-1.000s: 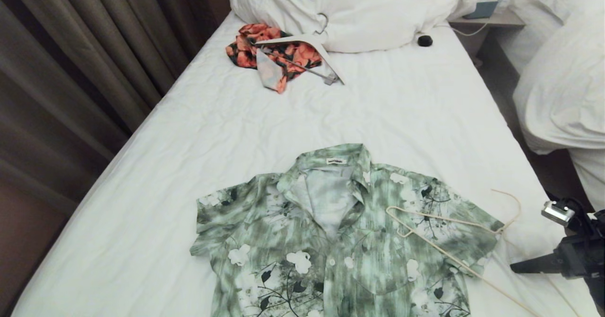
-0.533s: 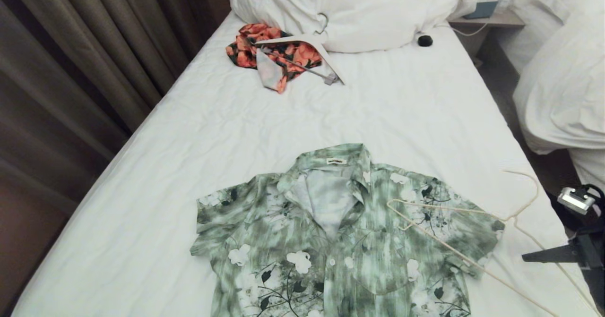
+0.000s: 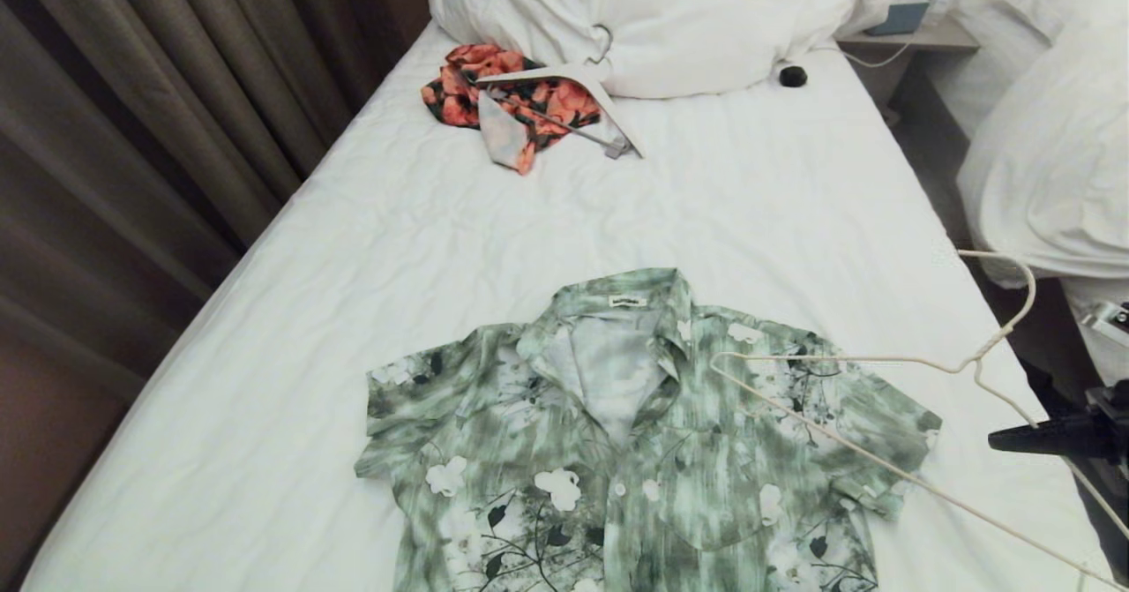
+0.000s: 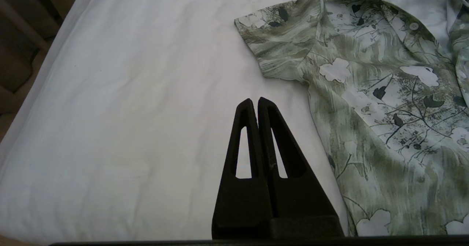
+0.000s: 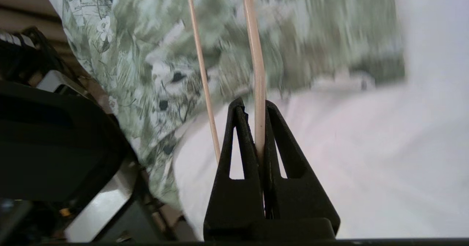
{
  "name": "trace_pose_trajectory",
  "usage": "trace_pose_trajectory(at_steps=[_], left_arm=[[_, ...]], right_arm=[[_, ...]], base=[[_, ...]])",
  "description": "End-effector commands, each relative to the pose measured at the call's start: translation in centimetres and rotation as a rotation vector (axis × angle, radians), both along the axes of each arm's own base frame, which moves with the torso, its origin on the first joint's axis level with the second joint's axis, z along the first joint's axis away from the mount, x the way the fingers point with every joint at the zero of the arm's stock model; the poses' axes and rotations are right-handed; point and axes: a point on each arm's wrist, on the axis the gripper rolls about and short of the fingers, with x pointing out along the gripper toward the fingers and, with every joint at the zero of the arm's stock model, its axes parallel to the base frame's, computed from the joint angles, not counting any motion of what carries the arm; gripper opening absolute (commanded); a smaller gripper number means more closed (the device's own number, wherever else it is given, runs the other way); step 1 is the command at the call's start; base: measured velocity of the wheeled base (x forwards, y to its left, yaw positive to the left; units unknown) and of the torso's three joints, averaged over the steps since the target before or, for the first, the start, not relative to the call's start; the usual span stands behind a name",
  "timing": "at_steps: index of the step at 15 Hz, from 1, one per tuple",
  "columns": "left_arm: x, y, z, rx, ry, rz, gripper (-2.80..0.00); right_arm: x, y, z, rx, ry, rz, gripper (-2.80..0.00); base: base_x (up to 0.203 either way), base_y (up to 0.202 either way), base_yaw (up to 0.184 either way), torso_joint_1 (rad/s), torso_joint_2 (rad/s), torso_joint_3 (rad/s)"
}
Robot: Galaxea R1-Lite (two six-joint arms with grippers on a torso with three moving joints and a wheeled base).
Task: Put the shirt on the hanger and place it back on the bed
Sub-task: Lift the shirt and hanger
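At the right edge of the frame we see the right gripper point(image 5: 256, 105) pinching the hanger point(image 3: 882, 364) above the shirt point(image 3: 635, 451), spread low centre on the bed point(image 3: 353, 248), the left gripper point(image 4: 255, 103) closed empty

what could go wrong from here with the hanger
The right hand pinches only one thin rod of the cream wire hanger, so it could twist or slip out. The hanger's far tip lies over the green floral shirt and might snag and drag it, rumpling the fabric.
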Motion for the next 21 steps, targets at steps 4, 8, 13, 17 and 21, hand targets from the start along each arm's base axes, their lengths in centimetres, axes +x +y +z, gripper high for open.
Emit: trace_pose_trajectory(at_steps=[4, 8, 13, 17, 21], left_arm=[[0.0, 0.0, 0.0, 0.000, -0.001, 0.000, -2.80], [0.0, 0.0, 0.0, 0.014, 0.002, -0.002, -2.80], [0.0, 0.0, 0.0, -0.004, 0.001, 0.003, -2.80], [0.0, 0.0, 0.0, 0.013, 0.000, 0.009, -2.80], [-0.5, 0.0, 2.5, 0.013, -0.072, -0.014, -2.80]], right_arm=[[0.9, 1.3, 1.2, -0.001, -0.175, 0.081, -2.80], [-0.8, 2.7, 3.3, 0.113, -0.380, 0.176, -2.80], [-1.4, 4.4, 4.6, 0.073, -0.513, 0.262, -2.80], [-1.6, 5.7, 5.9, 0.050, -0.591, 0.319, -2.80], [-2.0, 5.1, 5.9, 0.044, -0.592, 0.290, -2.80]], base=[[0.000, 0.000, 0.000, 0.000, 0.00, 0.000], [0.000, 0.000, 0.000, 0.000, 0.00, 0.000], [0.000, 0.000, 0.000, 0.000, 0.00, 0.000], [0.000, 0.000, 0.000, 0.000, 0.00, 0.000], [0.000, 0.000, 0.000, 0.000, 0.00, 0.000]])
